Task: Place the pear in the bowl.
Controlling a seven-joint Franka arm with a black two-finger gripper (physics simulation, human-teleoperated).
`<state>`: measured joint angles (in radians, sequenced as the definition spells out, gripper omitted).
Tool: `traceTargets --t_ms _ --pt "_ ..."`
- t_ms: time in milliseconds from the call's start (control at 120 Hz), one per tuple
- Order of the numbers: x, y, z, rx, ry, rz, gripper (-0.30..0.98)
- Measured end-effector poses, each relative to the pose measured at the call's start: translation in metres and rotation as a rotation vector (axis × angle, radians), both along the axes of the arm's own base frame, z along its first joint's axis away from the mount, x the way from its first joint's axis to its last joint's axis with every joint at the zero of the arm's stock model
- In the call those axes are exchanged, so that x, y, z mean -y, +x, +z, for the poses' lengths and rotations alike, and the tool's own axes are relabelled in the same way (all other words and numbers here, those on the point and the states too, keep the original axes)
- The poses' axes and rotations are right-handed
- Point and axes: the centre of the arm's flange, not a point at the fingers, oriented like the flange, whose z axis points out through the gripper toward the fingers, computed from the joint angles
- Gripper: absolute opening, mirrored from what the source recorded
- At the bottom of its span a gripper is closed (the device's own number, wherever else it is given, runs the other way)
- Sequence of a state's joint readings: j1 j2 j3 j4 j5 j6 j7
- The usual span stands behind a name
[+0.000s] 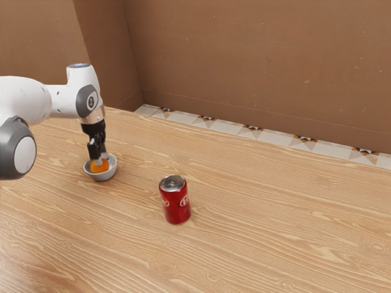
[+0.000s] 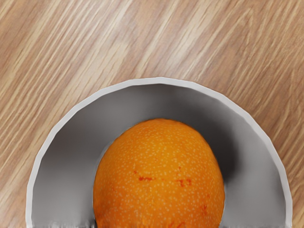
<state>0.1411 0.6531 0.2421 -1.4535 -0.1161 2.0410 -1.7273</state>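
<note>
In the exterior view, my gripper (image 1: 100, 159) points down into the small grey bowl (image 1: 107, 174), right at the top of the orange-yellow pear (image 1: 99, 166). The pear is inside the bowl's rim. Seen from the wrist view, the pear (image 2: 159, 175) is large and rounded, with red flecks, and the bowl (image 2: 66, 166) curves around it; the lower parts of both are cut off. Whether my gripper grasps the pear is unclear, and the pear's underside is hidden.
A red soda can (image 1: 176, 200) stands upright on the wooden table (image 1: 263, 226), toward the exterior view's right from the bowl. Behind the table's far edge rises a brown wall (image 1: 256, 61).
</note>
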Motion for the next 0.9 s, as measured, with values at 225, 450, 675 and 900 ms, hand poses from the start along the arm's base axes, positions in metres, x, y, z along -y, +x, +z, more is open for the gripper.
traceTargets --t_ms 225,450,675,900 --pt "0.051 -0.002 0.050 0.035 -0.064 -0.157 0.64" --pt "0.104 -0.016 0.133 0.017 -0.098 -0.667 0.67" --pt "0.176 -0.051 0.258 0.051 -0.045 -1.157 0.68" --pt "0.235 -0.089 0.319 0.014 -0.039 -1.503 0.68"
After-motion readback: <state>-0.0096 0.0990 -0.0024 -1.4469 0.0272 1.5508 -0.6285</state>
